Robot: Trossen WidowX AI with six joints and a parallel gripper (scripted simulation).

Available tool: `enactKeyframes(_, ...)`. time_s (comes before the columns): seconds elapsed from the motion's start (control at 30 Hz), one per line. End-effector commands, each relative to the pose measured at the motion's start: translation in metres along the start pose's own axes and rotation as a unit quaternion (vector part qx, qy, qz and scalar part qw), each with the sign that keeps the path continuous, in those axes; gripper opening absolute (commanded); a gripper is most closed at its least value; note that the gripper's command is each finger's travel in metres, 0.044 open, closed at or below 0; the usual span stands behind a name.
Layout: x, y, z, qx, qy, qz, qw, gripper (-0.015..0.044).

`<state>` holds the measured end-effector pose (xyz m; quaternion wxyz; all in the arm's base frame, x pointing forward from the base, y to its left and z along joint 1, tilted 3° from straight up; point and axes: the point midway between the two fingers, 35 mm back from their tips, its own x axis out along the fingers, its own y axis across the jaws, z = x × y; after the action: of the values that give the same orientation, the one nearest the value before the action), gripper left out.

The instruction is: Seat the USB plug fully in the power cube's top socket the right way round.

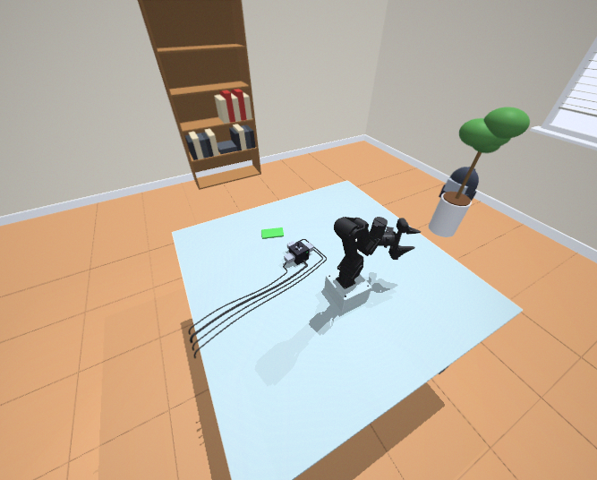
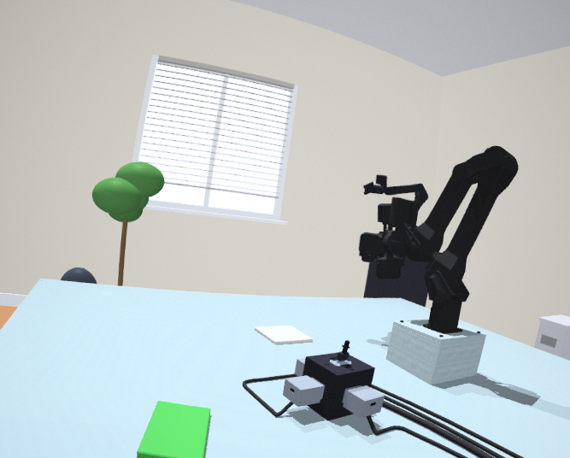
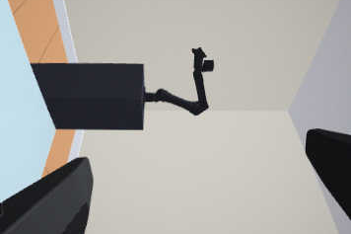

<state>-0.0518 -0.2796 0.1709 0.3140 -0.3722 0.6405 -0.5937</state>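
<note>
We see the USB plug (image 2: 345, 348) standing upright on top of the power cube (image 1: 302, 256) (image 2: 332, 391), behind and below the fingers (image 1: 416, 239) (image 2: 379, 258) and well apart from them. We cannot tell which way round it sits or how deep. Grey plugs (image 1: 289, 257) (image 2: 304, 390) stick out of the cube's sides, and dark cables (image 1: 257, 295) (image 2: 425, 419) run from it across the table (image 1: 339, 387) (image 2: 127, 344) (image 3: 15, 117), also behind the fingers. The green block (image 1: 272, 233) (image 2: 176, 428) lies near the cube, farther behind them; a thin white slab (image 2: 283, 334) lies flat on the table, below their level. Our arm (image 1: 351, 252) (image 2: 487, 170) rises from a pale base block (image 1: 357, 298) (image 2: 413, 355), behind and below the fingers. We hold the fingers wide apart, with nothing between them, raised above the table and pointing away from the cube. Ahead of them, well beyond reach of their tips, a second arm (image 2: 396, 190) (image 3: 198, 88) stands on a dark pedestal (image 2: 393, 284) (image 3: 94, 98).
</note>
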Motion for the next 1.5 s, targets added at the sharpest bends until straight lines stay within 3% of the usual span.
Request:
enactKeyframes(0.0, 0.0, 0.0, 0.004, -0.002, -0.006, 0.002, 1.0, 0.0426)
enactKeyframes(0.13, -0.008, 0.006, 0.076, -0.043, -0.128, 0.048, 0.99, 0.044)
enactKeyframes(0.27, -0.044, 0.016, 0.155, -0.1, -0.268, 0.1, 0.953, 0.044)
enactKeyframes(0.47, -0.133, 0.031, 0.237, -0.188, -0.441, 0.163, 0.862, 0.044)
enactKeyframes(0.63, -0.227, 0.046, 0.265, -0.272, -0.55, 0.205, 0.762, 0.044)
enactKeyframes(0.87, -0.355, 0.06, 0.248, -0.409, -0.647, 0.25, 0.593, 0.044)
enactKeyframes(1.2, -0.477, 0.061, 0.137, -0.598, -0.662, 0.272, 0.361, 0.044)
enactKeyframes(1.47, -0.485, 0.06, 0.13, -0.61, -0.659, 0.272, 0.347, 0.044)
